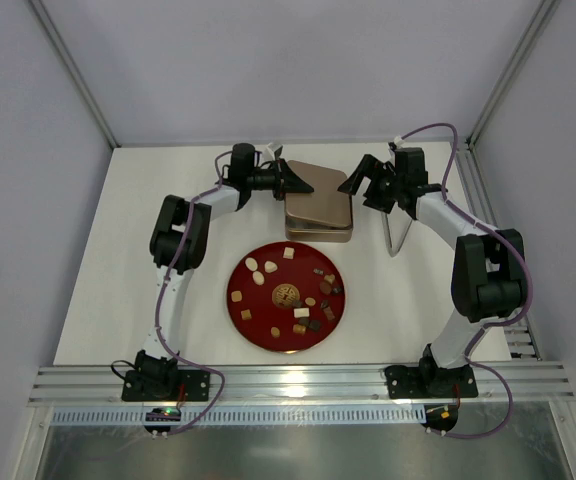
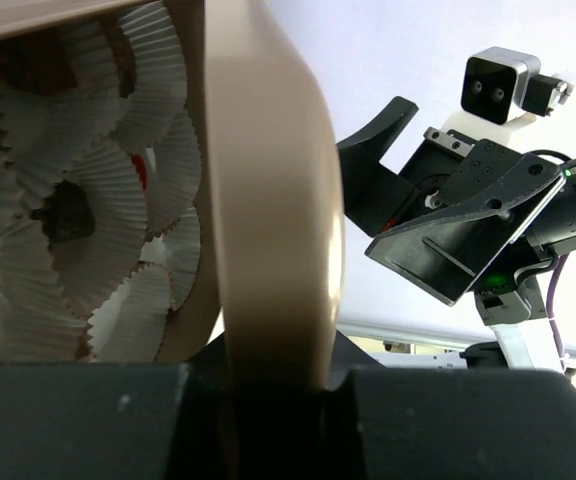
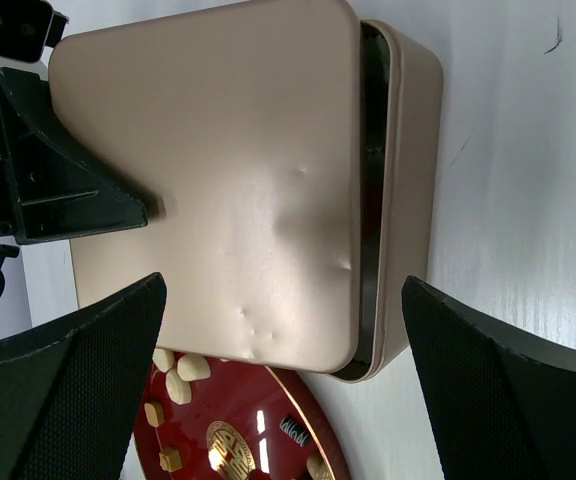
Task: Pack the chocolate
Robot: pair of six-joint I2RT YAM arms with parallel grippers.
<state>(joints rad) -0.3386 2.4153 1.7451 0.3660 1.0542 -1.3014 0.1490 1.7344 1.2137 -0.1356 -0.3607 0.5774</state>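
A white table [image 1: 118, 250] sits inside a plain white-walled booth, with the two arms reaching in from its near edge. At the back of the table is a square gold-brown tin [image 1: 318, 215], and nearer the arms is a round red plate [image 1: 243, 315].

The step in hand looks like opening the tin. The left gripper [image 1: 293, 180] is nearly closed, pinching the left edge of the lid [image 3: 218, 180]. The lid sits askew on the base [image 3: 413, 150], with a dark gap showing along one side. The right gripper [image 1: 363, 188] hovers just beside the tin's right side with its jaws spread wide, holding nothing.

The chocolate [image 1: 268, 267] lies scattered over the red plate in dark, tan and cream pieces, well apart from both grippers. Inside the tin, the left wrist view shows crumpled white paper cups [image 2: 98, 200]. One holds something dark [image 2: 66, 222], perhaps a sweet already in place, while the others in view look empty.

Next, the lid probably needs lifting clear and setting aside, with the free gripper steadying the base so it does not slide.
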